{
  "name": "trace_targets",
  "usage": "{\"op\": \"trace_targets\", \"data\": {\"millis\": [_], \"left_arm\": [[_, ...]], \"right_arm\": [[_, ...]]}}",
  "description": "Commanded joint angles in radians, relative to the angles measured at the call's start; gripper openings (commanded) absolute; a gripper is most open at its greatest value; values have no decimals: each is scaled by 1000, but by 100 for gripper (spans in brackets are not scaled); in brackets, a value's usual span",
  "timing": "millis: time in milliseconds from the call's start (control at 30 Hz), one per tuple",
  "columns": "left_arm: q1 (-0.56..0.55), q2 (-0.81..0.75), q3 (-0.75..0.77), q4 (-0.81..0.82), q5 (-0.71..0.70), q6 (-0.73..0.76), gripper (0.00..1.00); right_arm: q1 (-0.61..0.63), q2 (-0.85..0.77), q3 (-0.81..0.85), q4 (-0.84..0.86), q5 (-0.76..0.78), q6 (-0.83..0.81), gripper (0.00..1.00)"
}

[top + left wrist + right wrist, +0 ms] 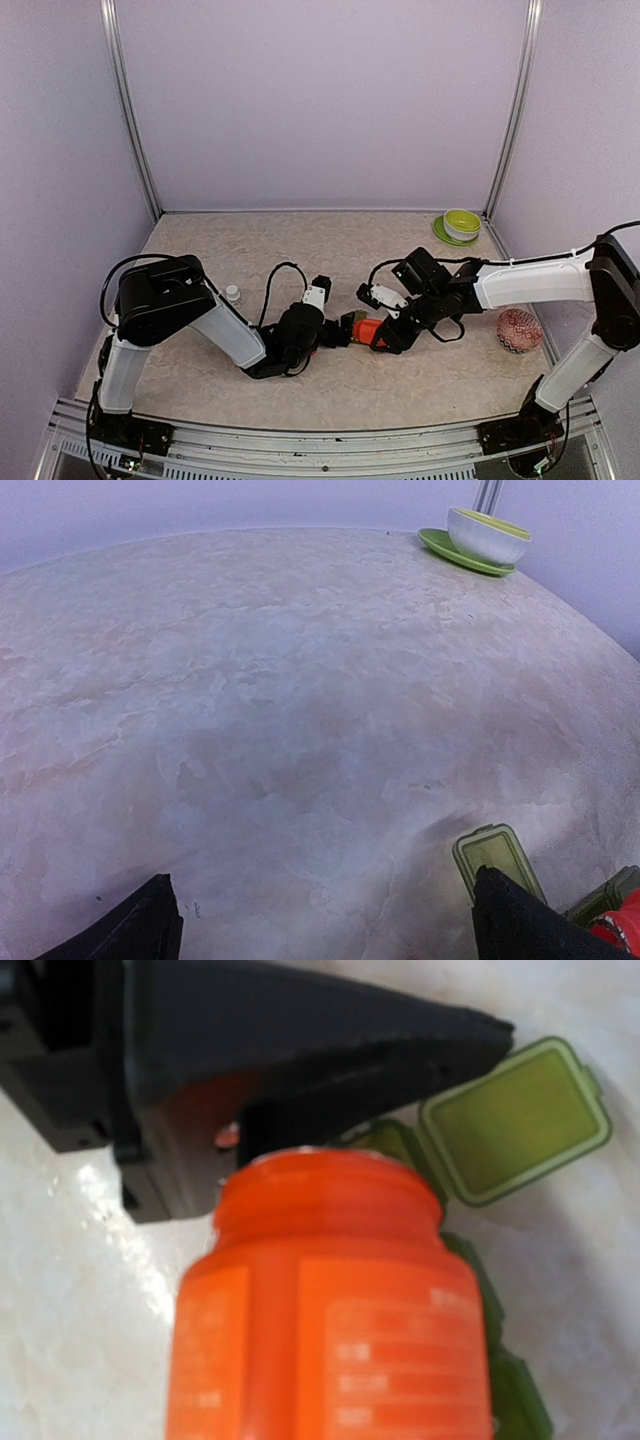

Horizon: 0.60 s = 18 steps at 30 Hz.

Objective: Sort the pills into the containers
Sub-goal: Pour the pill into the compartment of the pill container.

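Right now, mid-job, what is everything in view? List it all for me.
containers: one strip, dark green, table centre, one lid open
bottle: one, red-orange, uncapped, held beside the containers
small bottle: one, clear with white cap, left side
bowl: one, white with green rim, far right corner
plate: one, green, under the bowl
patterned ball: one, red and white, right side
table: one, beige marbled
left gripper: black, open, near the containers
right gripper: black, gripping the bottle
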Motion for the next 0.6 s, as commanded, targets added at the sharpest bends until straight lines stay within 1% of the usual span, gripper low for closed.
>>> {"op": "trace_targets", "data": {"millis": [0, 400, 567], "left_arm": [[6, 13, -37, -82, 17, -12, 99], [7, -4, -46, -78, 14, -12, 99], [8, -15, -48, -79, 18, 12, 99]], "right_arm": [[-5, -40, -32, 67, -13, 7, 19], [0, -95, -103, 181, -18, 12, 19], [0, -135, -148, 237, -18, 19, 19]]}}
